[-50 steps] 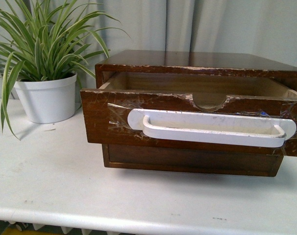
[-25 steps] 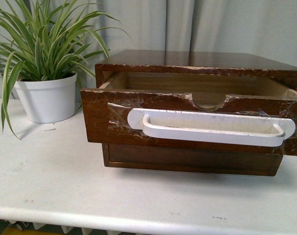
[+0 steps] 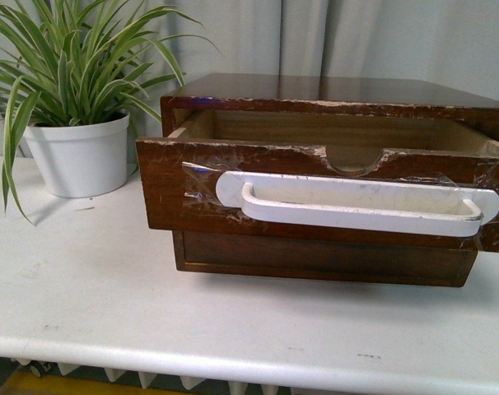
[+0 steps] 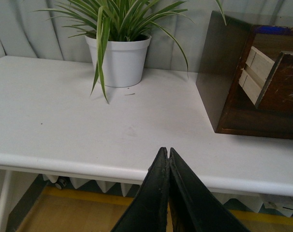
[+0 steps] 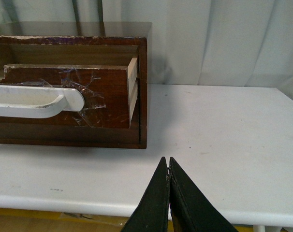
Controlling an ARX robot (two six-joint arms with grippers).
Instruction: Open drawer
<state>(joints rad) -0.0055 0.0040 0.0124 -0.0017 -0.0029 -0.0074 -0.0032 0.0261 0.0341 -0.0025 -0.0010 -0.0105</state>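
**Inspector:** Start with the grippers. What is their condition?

**Assistant:** The left gripper [image 4: 168, 151] has its fingers pressed together with nothing between them. It hangs off the near edge of the table [image 4: 64, 121], well apart from the cabinet [image 4: 224, 82]. The right gripper [image 5: 168, 160] is the same: fingers together, empty, poised over the table's front edge and short of the cabinet's right corner. Neither touches anything.

**Inspector:** And the drawer?

**Assistant:** The drawer [image 3: 171, 189] stands partly out of the cabinet, its chipped front forward of the frame, so the bare wooden interior shows behind it. The white handle [image 3: 356, 206] runs along the front, fixed on with clear tape. The half-round notch [image 3: 354, 162] is in the top edge above it. The plain lower front [image 3: 324, 257] sits flush and shut.

**Inspector:** Why would the arms stand off like that?

**Assistant:** My judgement: the drawer is already open enough to count, and both arms are parked clear of it.

**Inspector:** Anything else nearby?

**Assistant:** A potted plant [image 3: 78, 156] beside the cabinet's left side, apart from the drawer.
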